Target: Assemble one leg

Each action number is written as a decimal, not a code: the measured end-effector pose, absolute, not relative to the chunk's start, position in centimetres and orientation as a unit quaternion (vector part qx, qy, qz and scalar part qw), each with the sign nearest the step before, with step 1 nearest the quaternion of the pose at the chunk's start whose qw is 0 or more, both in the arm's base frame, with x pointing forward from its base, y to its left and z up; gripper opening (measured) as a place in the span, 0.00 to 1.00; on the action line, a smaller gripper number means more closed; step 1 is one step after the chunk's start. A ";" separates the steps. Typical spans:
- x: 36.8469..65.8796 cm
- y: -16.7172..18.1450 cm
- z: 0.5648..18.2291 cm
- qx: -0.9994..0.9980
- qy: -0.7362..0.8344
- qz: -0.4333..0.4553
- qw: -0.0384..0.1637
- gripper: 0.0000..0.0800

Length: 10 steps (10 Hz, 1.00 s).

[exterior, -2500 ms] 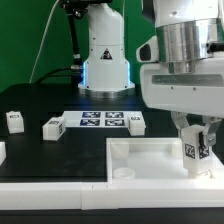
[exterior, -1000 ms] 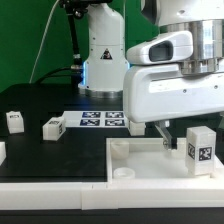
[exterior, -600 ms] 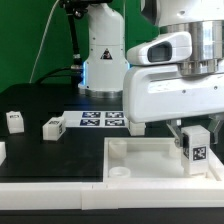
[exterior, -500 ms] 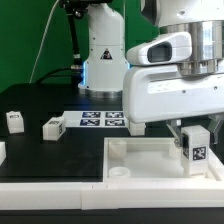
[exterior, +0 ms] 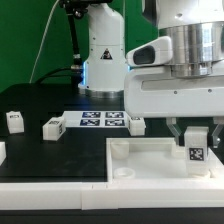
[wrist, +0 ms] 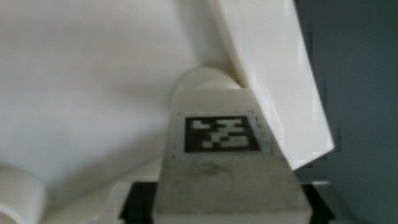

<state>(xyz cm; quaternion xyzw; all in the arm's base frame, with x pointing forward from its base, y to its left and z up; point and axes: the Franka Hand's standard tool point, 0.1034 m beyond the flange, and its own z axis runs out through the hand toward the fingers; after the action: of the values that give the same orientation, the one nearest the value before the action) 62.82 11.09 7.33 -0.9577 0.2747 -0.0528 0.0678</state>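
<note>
Gripper [exterior: 196,140] straddles the leg [exterior: 196,153], one finger close on each side; it actually clamps the leg. The leg stands upright on the white tray piece [exterior: 150,158], at the exterior view's right. Both views show dark finger pads [wrist: 135,200] hugging its flanks. A second ago the gripper already straddled the leg.

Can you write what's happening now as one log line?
fingers: shut on small white plastic leg block | leg: upright in white square tray
</note>
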 end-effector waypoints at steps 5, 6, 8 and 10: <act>62.0 12.1 7.2 -0.789 0.609 0.006 0.081 0.36; 62.0 12.3 7.1 -0.743 0.665 0.012 0.080 0.36; 62.0 12.3 7.0 -0.720 0.689 0.016 0.082 0.36; 62.0 12.4 7.1 -0.758 0.648 0.012 0.081 0.57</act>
<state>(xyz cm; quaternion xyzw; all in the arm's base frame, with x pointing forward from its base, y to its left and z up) 61.97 12.36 7.05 -0.7576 0.6476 0.0121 0.0806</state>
